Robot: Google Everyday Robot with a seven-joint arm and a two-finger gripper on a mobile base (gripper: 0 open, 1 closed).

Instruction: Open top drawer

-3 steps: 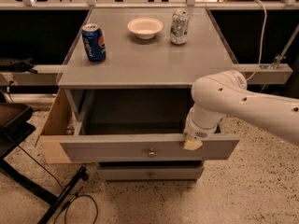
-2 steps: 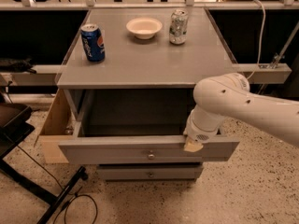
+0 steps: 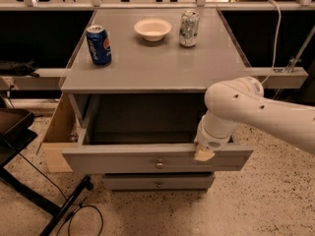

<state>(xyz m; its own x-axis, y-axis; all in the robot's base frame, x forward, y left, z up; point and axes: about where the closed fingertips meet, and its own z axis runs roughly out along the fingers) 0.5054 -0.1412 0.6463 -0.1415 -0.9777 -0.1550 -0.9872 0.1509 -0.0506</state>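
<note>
The top drawer (image 3: 123, 160) is a wide grey flat front with a small round metal knob (image 3: 159, 164) at its centre. It stands pulled well out from the grey cabinet, and its dark grey inside shows. My gripper (image 3: 203, 153) is at the end of the white arm, at the drawer front's top edge, right of the knob. A tan fingertip (image 3: 202, 154) rests over that edge.
A smaller grey drawer front (image 3: 157, 182) with a like knob sits below. On the cabinet top (image 3: 152, 58) stand a blue soda can (image 3: 99, 44), a white bowl (image 3: 153, 29) and a silver can (image 3: 188, 28). A wooden panel (image 3: 57, 132) and a black stand (image 3: 19, 146) are at the left.
The drawer front has come slightly farther out toward the camera, with the gripper staying on its top edge.
</note>
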